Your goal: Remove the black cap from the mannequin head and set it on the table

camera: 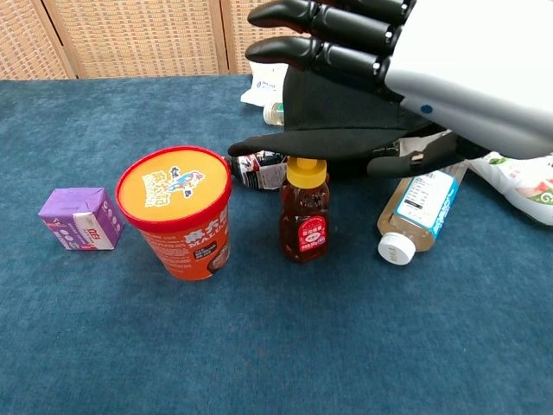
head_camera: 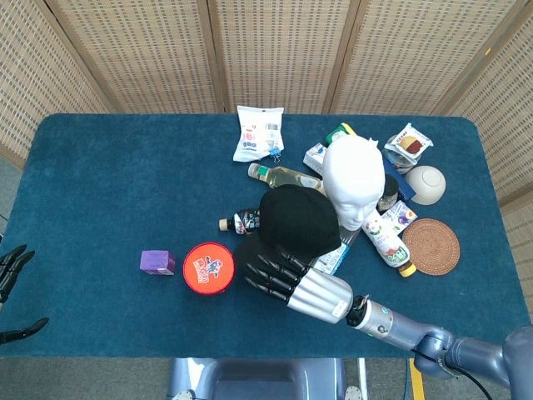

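Note:
The black cap is off the white mannequin head, which stands bare just to its right. The cap lies on top of bottles in the middle of the table, its brim jutting over a honey bottle. My right hand is just in front of the cap with its fingers stretched out and apart above the brim, holding nothing. Only the dark fingers of my left hand show at the table's left edge, spread and empty.
An orange-lidded cup and a small purple box stand left of my right hand. Bottles, snack packets, a white bowl and a woven coaster crowd around the mannequin head. A white-capped bottle lies under my right hand.

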You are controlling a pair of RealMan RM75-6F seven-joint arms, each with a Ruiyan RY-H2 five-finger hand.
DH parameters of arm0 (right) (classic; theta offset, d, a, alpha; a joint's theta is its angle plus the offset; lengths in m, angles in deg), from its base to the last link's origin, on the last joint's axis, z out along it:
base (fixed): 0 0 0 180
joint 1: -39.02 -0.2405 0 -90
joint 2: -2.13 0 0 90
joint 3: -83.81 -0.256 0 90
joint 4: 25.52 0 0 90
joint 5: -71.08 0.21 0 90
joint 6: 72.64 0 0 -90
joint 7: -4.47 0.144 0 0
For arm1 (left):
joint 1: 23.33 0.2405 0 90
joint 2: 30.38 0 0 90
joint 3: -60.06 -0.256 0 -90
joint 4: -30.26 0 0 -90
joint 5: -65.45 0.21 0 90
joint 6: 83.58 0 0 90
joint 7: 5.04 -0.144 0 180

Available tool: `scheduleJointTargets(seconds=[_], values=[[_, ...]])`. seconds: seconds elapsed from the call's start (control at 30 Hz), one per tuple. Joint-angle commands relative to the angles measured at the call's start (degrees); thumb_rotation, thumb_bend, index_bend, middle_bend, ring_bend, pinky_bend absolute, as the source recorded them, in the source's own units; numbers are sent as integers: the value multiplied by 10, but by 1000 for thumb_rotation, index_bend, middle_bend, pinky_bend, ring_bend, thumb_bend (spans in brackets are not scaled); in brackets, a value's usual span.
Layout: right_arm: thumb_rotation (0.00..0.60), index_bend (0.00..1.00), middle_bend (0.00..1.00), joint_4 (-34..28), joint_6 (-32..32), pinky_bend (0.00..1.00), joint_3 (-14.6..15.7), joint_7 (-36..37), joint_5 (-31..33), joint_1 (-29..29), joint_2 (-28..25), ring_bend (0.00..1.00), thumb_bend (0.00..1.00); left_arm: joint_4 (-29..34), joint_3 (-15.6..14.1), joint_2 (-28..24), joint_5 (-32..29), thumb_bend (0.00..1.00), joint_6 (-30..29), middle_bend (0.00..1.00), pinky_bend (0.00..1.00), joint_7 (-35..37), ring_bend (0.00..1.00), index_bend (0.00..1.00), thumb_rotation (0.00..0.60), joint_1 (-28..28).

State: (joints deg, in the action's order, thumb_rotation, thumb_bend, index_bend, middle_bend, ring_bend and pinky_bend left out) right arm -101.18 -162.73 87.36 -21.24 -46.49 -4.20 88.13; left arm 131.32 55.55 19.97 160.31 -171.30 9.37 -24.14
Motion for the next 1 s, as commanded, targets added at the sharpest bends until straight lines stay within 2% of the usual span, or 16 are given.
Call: scheduleJointTargets(seconds=[0.03, 0.2, 0.3, 0.47, 0.6, 0.7, 0.83, 0.9, 1.0], values=[[600, 0, 31, -9, 1, 195, 7, 20, -11, 3, -16, 32, 0, 0, 0, -1, 0, 119, 1, 0, 128, 1, 0, 0, 600, 0], [600, 0, 31, 3, -17, 183, 30, 66, -36, 15, -45, 32, 0, 0, 0, -2, -1, 120, -1, 0, 128, 5, 0, 0, 600, 0], [600, 0, 31, 25, -50, 183, 43, 88, -54, 33, -64, 32, 0, -1, 0, -3, -1, 120, -2, 0, 128, 9, 0, 0, 600, 1], [600, 0, 32, 44, -109, 183, 40, 116, -40, 72, -97, 35, 0, -3, 0, -4, -1, 119, -6, 0, 128, 15, 0, 0, 600, 3], [600, 2, 36, 43, -141, 184, 19, 150, 20, 109, -129, 42, 0, -4, 0, -4, 0, 120, -8, 0, 128, 17, 0, 0, 600, 4], [600, 4, 37, 42, -140, 183, 7, 167, 64, 131, -146, 43, 0, -4, -2, -4, 2, 120, -8, 0, 128, 15, 0, 0, 600, 5], [600, 5, 33, 30, -112, 173, -5, 188, 152, 173, -165, 41, 0, -7, -4, -2, 6, 120, -14, 0, 128, 12, 0, 0, 600, 10], [600, 3, 27, 7, -87, 169, -13, 182, 215, 204, -168, 39, 0, -9, -6, -1, 5, 119, -14, 0, 128, 8, 0, 0, 600, 12], [600, 0, 19, -19, -66, 143, -16, 176, 258, 229, -171, 30, 0, -11, -8, -1, 5, 119, -17, 0, 128, 7, 0, 0, 600, 15]])
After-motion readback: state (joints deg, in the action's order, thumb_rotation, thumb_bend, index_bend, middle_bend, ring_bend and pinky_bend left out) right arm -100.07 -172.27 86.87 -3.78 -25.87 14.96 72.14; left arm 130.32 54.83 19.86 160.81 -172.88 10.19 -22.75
